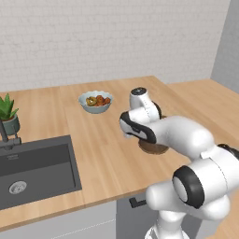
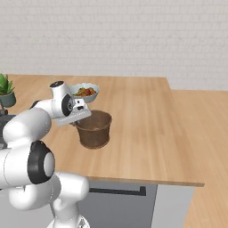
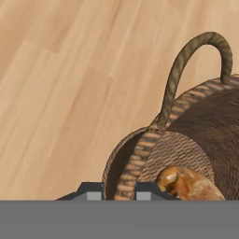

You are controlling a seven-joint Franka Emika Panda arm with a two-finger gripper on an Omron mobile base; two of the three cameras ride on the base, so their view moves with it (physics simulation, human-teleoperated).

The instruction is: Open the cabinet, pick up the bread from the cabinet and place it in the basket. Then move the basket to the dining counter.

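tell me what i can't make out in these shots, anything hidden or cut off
- The gripper: in the hand view the grey band cuts off its fingers astride the basket rim, so whether they pinch it is unclear.
- The bread: cut off by the same band.
- The basket in the left base view: mostly behind the arm.

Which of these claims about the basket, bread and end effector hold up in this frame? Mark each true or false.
1. The bread lies inside the basket. True.
2. The basket stands in the sink. False: it stands on the dining counter, right of the sink.
3. The end effector has its fingers either side of the basket's rim. True.
4. The fruit bowl is tipped over. False: it stands upright behind the basket.
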